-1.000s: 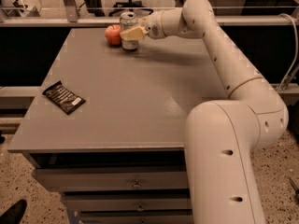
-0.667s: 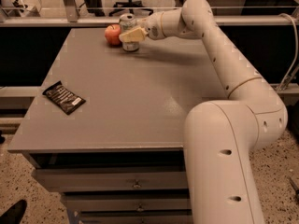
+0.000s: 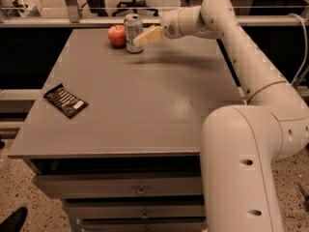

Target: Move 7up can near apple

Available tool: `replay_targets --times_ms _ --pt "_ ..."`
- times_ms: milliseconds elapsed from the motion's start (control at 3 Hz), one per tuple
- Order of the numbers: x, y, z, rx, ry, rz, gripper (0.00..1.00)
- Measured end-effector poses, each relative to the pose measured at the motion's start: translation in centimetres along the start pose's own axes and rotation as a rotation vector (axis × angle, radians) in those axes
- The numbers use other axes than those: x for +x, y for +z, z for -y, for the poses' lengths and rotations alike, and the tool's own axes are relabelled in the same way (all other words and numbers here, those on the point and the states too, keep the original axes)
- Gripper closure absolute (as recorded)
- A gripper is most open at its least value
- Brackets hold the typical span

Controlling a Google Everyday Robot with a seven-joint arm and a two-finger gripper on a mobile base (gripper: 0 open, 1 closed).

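The 7up can (image 3: 132,29) stands upright on the grey table (image 3: 145,105) at its far edge. It is just right of the red-orange apple (image 3: 116,35), close enough to almost touch it. My gripper (image 3: 140,38) reaches in from the right at the can's lower right side. Its near tan finger (image 3: 148,35) overlaps the can's right edge. The jaws look open around the can and have drawn back a little from it. The far finger is mostly hidden behind the near one.
A flat black snack packet (image 3: 65,100) lies near the table's left edge. My white arm (image 3: 227,28) spans the table's far right side. Drawers (image 3: 140,191) sit under the table front. A rail and an office chair stand behind the table.
My gripper has slid a little to the right, away from the can. The can has stayed upright beside the apple and shows more fully now.
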State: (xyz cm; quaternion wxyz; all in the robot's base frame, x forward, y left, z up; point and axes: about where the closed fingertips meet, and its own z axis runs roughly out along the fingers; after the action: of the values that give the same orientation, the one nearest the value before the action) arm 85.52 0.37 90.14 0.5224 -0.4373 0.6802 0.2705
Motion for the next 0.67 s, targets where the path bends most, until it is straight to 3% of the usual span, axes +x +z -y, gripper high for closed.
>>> replay_targets --times_ms 333,667 --pt "-1.6 -5.2 0.2 0.026 -0.055 -0.008 0.0" --pt "-3.8 -12.3 -0.3 0.066 -0.065 0.041 0.0"
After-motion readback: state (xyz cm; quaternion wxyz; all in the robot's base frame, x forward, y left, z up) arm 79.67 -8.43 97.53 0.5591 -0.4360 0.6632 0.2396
